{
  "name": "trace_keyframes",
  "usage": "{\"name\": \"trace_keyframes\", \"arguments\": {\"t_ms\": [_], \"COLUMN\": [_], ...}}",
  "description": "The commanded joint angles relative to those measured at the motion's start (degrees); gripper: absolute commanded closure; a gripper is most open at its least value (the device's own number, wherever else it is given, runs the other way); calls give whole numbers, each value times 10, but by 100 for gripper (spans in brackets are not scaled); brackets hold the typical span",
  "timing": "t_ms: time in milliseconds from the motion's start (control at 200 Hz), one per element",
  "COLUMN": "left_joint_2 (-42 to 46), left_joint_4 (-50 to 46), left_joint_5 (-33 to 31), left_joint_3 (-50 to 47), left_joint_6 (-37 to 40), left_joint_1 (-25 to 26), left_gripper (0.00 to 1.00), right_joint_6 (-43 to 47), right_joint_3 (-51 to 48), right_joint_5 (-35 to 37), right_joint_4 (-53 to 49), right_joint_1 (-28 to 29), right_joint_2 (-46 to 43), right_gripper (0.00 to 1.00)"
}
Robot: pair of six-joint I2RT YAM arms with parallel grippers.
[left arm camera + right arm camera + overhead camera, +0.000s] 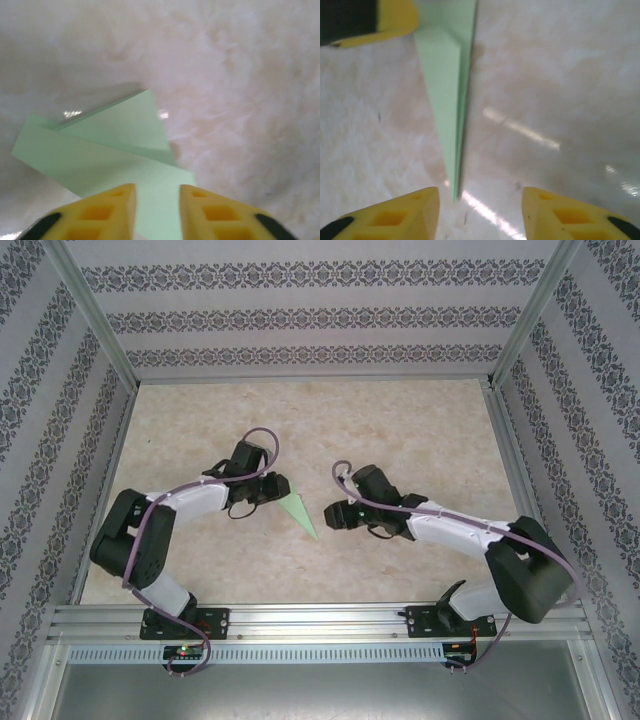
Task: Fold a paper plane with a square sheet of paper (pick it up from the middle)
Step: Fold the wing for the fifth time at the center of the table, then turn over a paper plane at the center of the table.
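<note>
The paper plane (pixel 299 512) has its wide left end hidden beneath the left gripper (pixel 274 488). In the right wrist view that end is cut off at the top edge. Its creases blur.

We take this for a robotics lab booth: a marble-look desk (pixel 400 420) boxed in by patterned wall panels (pixel 300 315) and metal frame bars (pixel 92 315), robot arms (pixel 185 502) bolted to its front rail (pixel 320 620).

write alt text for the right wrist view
A slim pale green paper plane lies on the marbled table, its pointed tip toward the camera, ending just short of the open gap between the two yellow fingers of the right gripper. The left gripper's yellow finger sits at the top left, beside the plane's wide end.
</note>
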State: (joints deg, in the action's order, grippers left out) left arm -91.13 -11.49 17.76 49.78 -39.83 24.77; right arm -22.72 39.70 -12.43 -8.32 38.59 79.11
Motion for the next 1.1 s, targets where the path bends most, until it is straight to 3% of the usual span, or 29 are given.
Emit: {"name": "trace_keyframes", "arguments": {"t_ms": [0, 115, 255, 405, 789, 1099], "left_joint_2": [40, 41, 12, -53, -224, -273], "left_joint_4": [-90, -176, -271, -370, -481, -510], "left_joint_5": [-52, -120, -208, -291, -320, -323], "left_joint_3": [39, 80, 140, 226, 372, 411], "left_joint_6": [4, -4, -31, -57, -44, -32], "left_joint_1": [6, 26, 74, 132, 178, 178], "left_gripper": [62, 48, 35, 28, 26, 33], "right_joint_6": [-20, -32, -24, -36, -46, -45], "right_joint_3": [14, 23, 11, -16, -28, -25], "right_joint_5": [79, 70, 93, 94, 117, 117], "right_joint_4": [21, 38, 61, 83, 66, 59], "right_joint_1": [-42, -89, -101, -110, -126, -132], "right_joint_2": [-23, -21, -7, 2, -8, -4], "right_gripper": [42, 30, 16, 10, 4, 4]}}
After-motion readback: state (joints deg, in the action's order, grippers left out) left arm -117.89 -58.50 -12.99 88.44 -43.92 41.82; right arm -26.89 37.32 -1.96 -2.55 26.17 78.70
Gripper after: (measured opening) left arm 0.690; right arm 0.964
